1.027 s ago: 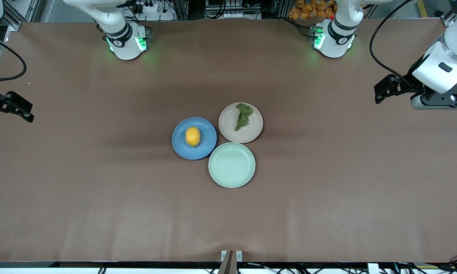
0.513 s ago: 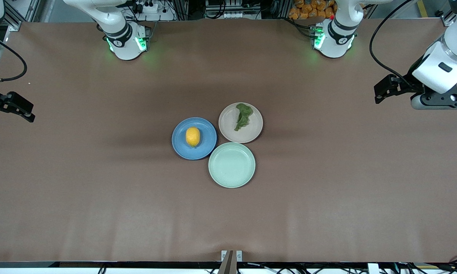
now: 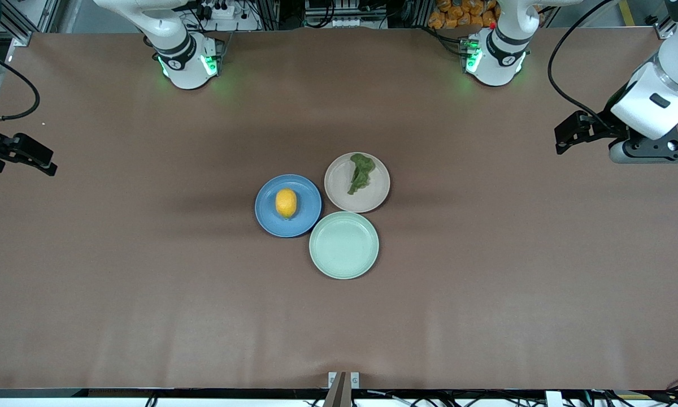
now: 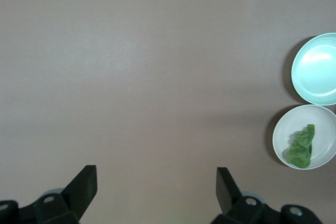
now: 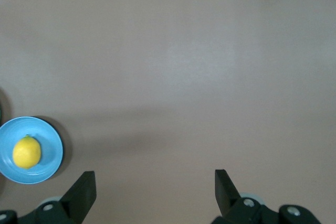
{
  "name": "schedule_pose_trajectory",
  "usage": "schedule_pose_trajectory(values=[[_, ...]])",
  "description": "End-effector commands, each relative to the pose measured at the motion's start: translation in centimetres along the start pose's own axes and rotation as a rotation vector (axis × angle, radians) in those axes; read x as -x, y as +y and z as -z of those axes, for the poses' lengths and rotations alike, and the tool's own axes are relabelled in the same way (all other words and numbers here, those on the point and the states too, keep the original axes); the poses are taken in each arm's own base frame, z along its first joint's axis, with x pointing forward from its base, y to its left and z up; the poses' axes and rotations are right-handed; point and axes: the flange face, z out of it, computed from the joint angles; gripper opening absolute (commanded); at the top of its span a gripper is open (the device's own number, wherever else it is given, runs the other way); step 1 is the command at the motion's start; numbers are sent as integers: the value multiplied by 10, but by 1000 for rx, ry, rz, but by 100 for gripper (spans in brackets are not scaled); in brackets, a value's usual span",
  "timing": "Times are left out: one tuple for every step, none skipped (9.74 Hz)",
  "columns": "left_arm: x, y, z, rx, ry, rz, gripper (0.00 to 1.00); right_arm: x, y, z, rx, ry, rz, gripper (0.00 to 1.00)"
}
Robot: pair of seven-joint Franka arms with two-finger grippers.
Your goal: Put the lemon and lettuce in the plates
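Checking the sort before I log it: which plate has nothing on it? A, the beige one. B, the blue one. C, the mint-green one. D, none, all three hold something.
C: the mint-green plate is bare, while the lemon lies on the blue plate and the lettuce on the beige plate.

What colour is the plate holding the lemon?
Blue plate, lemon on it; clearest in the front view.
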Motion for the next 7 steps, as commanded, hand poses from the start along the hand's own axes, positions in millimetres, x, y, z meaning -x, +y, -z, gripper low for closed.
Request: schedule_pose_trajectory(values=[[-2,1,3,-12,10,-28,100,-4,-3,1,-37,-21,-22,100],[-2,1,3,-12,10,-28,100,-4,-2,1,-38,-22,-24,100],[-2,1,3,-11,10,-28,100,-3,-3,1,-34,-27,-22,100],[-2,0,3,-11,10,-28,100,-1,-1,-1,-28,-45,-21,100],[-2,0,3,-11,10,-28,100,0,-1,-1,-23,-51,-20,100],[-2,0,3,-11,10,-28,100,1,0,-1,-17,-61,-20,100],[-2,-1,3,-11,10,-28,100,1,0,-2,-2,-64,-15,100]])
